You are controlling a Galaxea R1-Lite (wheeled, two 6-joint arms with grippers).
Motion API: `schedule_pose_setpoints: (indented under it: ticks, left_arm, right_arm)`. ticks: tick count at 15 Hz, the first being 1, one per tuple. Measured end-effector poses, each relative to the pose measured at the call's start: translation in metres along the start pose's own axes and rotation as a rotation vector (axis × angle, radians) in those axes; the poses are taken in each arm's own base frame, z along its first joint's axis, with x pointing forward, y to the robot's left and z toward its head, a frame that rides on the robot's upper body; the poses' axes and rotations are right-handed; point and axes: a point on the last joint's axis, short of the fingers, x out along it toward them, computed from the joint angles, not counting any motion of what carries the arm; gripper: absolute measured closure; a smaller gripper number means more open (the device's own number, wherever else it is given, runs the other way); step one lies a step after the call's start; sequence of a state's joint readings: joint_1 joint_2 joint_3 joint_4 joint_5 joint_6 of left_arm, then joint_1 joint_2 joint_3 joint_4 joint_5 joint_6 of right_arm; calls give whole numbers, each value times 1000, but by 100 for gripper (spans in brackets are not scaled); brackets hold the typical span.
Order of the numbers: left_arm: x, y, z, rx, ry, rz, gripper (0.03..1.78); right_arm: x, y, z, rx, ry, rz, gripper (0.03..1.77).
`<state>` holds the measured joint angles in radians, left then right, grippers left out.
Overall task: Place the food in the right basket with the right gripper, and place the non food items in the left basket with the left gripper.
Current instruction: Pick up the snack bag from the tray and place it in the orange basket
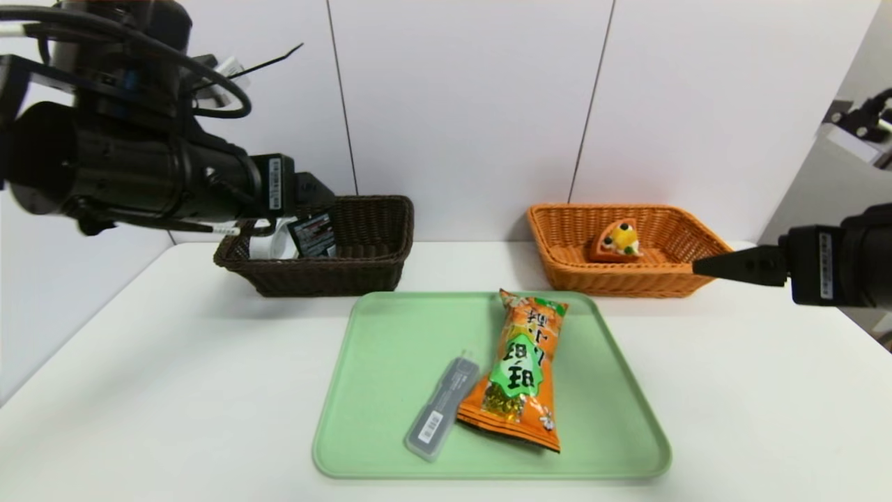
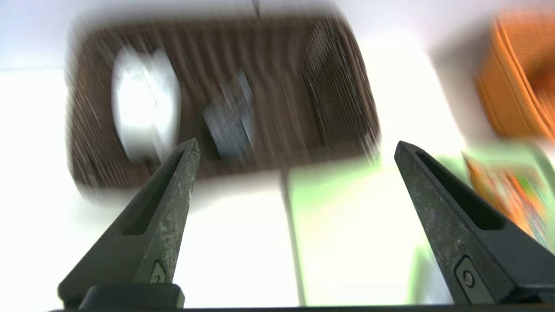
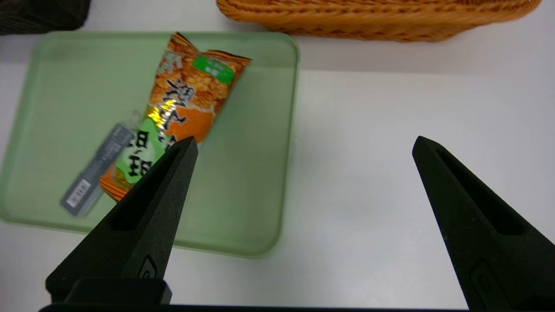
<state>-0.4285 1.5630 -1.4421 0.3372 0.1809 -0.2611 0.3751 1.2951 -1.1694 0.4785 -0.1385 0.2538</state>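
Grey case (image 1: pixel 442 408) barcode label, orange snack bag (image 1: pixel 523 369) Chinese lettering

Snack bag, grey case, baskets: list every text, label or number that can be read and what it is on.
Snack bag: large black Chinese characters and a small green label, too distorted to quote reliably.
Grey case: white barcode label and fine print, too small to read.
Black packet in the brown basket: white print, unreadable.
Arm stickers: unreadable.
Nothing can be quoted.
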Motion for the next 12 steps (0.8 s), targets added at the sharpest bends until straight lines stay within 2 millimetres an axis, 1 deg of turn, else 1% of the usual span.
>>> schedule_pose_setpoints:
  ticks: [1, 3, 5, 6, 7, 8, 10, 12]
  left_arm:
    - [-14, 0, -10, -24, 66, 0, 20]
    - [-33, 5, -29, -25, 144, 10, 17]
    - [-50, 13, -46, -18, 165, 15, 16]
    - [-59, 18, -55, -18, 169, 19, 15]
    - [-68, 22, -62, -20, 167, 23, 15]
    - [-77, 27, -69, -22, 166, 29, 14]
    - [-94, 35, -82, -22, 157, 33, 14]
    - [-109, 43, -99, -22, 156, 37, 14]
  right_arm:
    - [-1, 7, 13, 11, 0, 16, 9]
    - [5, 28, 38, 61, 33, 55, 9]
    - [18, 52, 58, 129, 103, 76, 9]
    - [31, 66, 63, 163, 166, 71, 9]
    - [47, 79, 62, 188, 239, 51, 9]
    - [66, 91, 56, 202, 324, 20, 9]
    - [109, 114, 38, 238, 451, -44, 9]
    - [143, 129, 20, 298, 534, -91, 9]
